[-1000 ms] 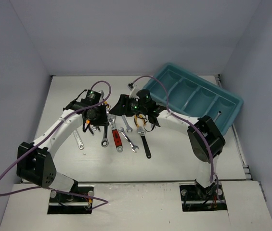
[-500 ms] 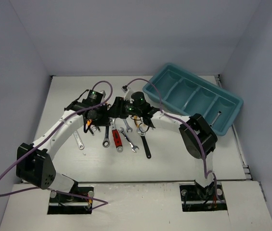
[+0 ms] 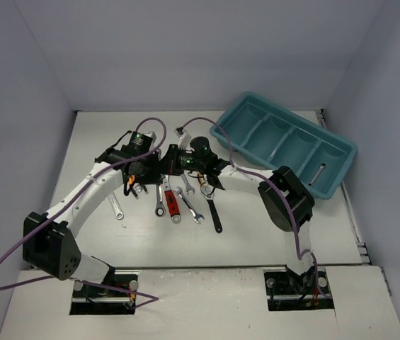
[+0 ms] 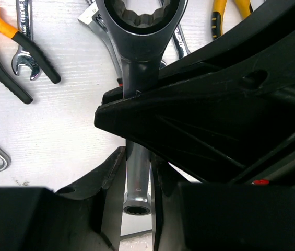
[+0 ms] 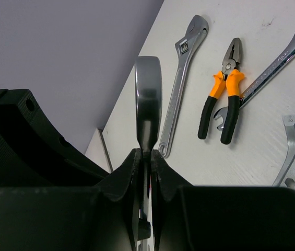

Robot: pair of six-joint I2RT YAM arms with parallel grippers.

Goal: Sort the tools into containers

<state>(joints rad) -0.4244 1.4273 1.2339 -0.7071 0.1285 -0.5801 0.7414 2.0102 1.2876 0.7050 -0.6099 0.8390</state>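
Wrench (image 4: 137, 68): held above the surface (image 3: 256, 227), centre of the top view. Left gripper (image 4: 138, 157) jaws clamp its shaft. Right gripper (image 5: 146, 154) jaws clamp it edge-on. Probably steel: stiff, heavy, slick. Grip mid-shaft, on flat faces. Tray (image 3: 338, 173): upper right.

The tray (image 3: 284, 145) sits upper right of the top view. The tools (image 3: 170, 203) lie at centre, left of it, on the table (image 3: 256, 230).
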